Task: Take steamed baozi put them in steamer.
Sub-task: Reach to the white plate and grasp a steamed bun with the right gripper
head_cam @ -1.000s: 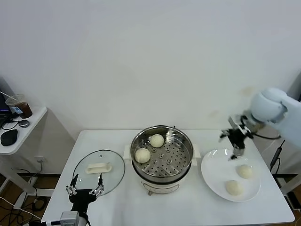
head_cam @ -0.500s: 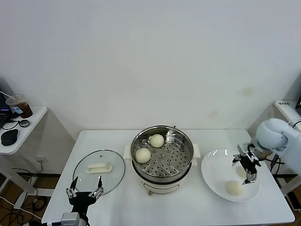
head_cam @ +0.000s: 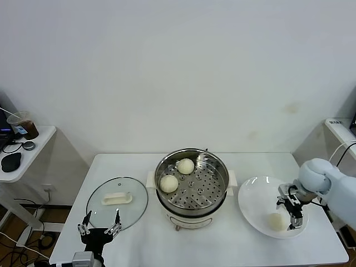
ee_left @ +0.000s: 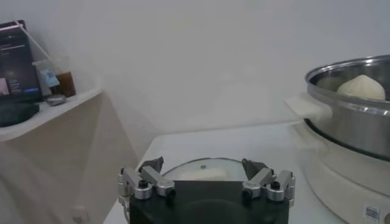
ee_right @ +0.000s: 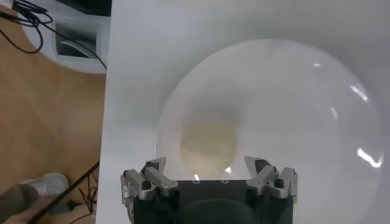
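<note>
Head view: the right gripper (head_cam: 295, 214) hangs low over the white plate (head_cam: 253, 208) at the right end of the surface (head_cam: 222, 247), its jaws released and spread wide. They stand just beside a cream-white baozi (head_cam: 276, 221) on the plate's near side, seemingly lined up for a grasp that has not closed. The right wrist view looks straight down on a pale bun (ee_right: 208, 141) lying between and beyond the open jaws, with nothing held. Only one bun can be made out on the plate here; the arm may hide another. Two baozi (head_cam: 168, 183) already sit on the perforated tray of the steamer (head_cam: 191, 187) at the middle of the surface, toward its left and rear side. The glass lid (head_cam: 117, 201) lies flat to the left, leaving the pot open for loading. The left gripper (head_cam: 100, 229) waits parked near the front edge by the lid, jaws likewise released and empty.
</note>
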Controlling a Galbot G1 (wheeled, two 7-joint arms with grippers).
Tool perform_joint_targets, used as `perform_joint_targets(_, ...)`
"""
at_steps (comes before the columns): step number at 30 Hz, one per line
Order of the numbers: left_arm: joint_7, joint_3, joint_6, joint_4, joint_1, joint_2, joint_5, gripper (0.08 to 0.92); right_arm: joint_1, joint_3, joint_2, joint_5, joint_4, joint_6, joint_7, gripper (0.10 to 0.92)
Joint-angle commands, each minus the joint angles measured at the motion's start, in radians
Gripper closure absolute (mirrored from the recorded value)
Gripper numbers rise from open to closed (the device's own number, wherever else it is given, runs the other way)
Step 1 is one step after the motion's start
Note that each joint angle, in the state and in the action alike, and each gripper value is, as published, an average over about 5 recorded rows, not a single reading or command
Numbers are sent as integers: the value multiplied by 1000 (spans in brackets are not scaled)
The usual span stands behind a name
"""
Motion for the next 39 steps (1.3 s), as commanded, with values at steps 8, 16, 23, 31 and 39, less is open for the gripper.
perform_joint_targets(8, -2, 5, -1, 4, 0, 0, 4, 177, -66, 43, 54, -44, -55, -14, 30, 203)
perform_joint_targets(16, -3, 7, -1, 5, -1, 0, 7, 177, -65, 39, 67, -47, -66, -16, 31, 203)
perform_joint_targets(23, -5, 6, -2, 5, 0, 2, 8, 177, -65, 40, 69, -43, -75, -17, 34, 283)
perform_joint_targets(31, -2, 9, -3, 7, -8, -1, 8, 177, -54, 44, 50, -32, -68, -18, 27, 488)
perform_joint_targets(39, -3, 17, -3, 10, -22, -6, 8, 177, 119, 5, 26, 49, -57, -34, 17, 549)
